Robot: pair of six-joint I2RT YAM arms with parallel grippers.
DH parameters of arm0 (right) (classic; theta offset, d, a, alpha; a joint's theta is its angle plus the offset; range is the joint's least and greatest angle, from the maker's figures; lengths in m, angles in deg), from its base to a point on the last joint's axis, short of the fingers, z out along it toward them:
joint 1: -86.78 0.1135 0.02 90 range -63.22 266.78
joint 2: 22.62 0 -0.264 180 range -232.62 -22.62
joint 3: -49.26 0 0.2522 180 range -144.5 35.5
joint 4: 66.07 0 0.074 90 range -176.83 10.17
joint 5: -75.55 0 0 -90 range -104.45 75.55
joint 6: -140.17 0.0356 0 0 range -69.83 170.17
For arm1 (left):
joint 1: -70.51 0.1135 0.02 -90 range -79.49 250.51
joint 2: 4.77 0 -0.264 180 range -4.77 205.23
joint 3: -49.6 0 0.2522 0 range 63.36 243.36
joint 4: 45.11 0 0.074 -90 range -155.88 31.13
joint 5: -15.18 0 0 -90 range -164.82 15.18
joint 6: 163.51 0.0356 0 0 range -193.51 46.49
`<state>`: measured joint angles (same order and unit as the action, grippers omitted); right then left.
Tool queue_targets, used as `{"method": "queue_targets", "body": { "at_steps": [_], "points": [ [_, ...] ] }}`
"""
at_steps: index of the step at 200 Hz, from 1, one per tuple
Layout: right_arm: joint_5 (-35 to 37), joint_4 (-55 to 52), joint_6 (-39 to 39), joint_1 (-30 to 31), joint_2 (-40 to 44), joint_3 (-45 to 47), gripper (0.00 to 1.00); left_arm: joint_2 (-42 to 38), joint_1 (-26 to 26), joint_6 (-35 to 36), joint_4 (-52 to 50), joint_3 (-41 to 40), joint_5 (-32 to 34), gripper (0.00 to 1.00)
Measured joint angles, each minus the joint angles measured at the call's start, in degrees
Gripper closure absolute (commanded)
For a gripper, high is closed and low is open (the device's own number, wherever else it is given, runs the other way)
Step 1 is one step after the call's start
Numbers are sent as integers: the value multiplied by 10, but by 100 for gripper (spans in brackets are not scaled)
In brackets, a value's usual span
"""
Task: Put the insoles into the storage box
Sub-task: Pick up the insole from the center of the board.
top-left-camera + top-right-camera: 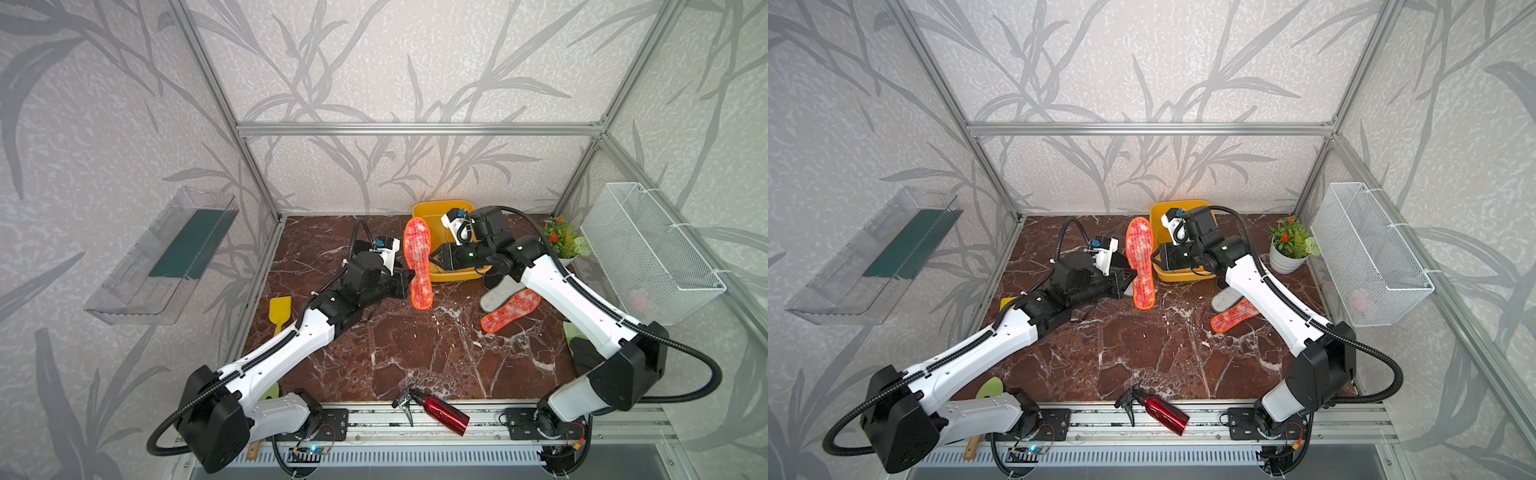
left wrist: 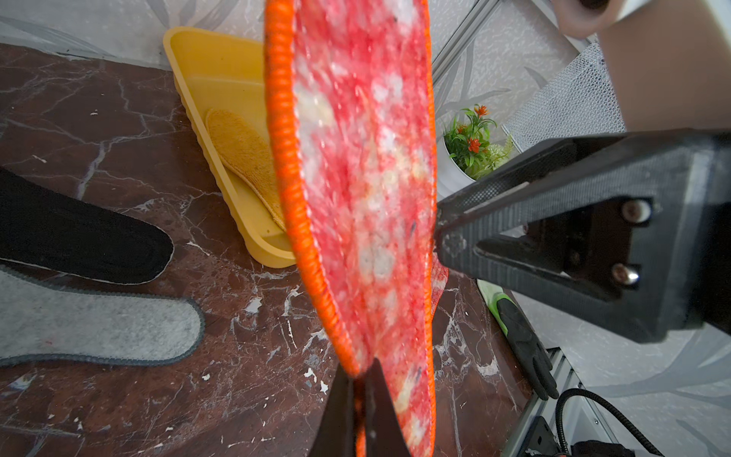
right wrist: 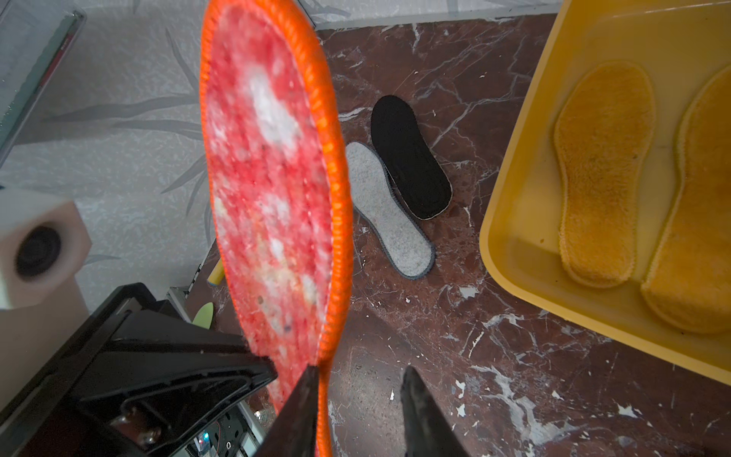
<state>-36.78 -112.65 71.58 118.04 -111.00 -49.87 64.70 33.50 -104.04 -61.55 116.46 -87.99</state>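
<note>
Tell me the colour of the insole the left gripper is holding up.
Insole: mottled red and white, bright orange stitched rim; clearest in the right wrist view.

Fuzzy red-orange insole [image 2: 356, 178], smooth yellow plastic storage box [image 2: 221, 71], glossy marble-patterned tabletop [image 2: 118, 118], matt grey felt insole [image 2: 99, 328]

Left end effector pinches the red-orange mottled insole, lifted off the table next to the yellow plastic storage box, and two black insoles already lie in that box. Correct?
Not quite. The pair lying in the shallow yellow plastic storage box are fuzzy yellow-orange insoles, not black, as the right wrist view shows. The left end effector does pinch the red-orange mottled insole, lifted off the table next to the box.
</note>
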Motion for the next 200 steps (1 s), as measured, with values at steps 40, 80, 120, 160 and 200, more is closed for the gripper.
{"method": "queue_targets", "body": {
  "at_steps": [40, 80, 120, 160, 200],
  "points": [
    [-18, 7, 2, -1, -1, 0, 61, 2, -1, -1, 10, 0, -5, 100],
    [-35, 21, 10, -1, -11, 0, 61, 2, -1, -1, 12, 0, -7, 100],
    [-48, 30, 15, -1, -24, 0, 62, 2, -2, -2, 14, 0, -9, 100],
    [-62, 38, 24, -1, -29, 0, 64, 5, -4, -5, 15, 0, -10, 100],
    [-74, 49, 32, -1, -38, 0, 68, 7, -4, -6, 14, 0, -9, 100]
  ]
}}
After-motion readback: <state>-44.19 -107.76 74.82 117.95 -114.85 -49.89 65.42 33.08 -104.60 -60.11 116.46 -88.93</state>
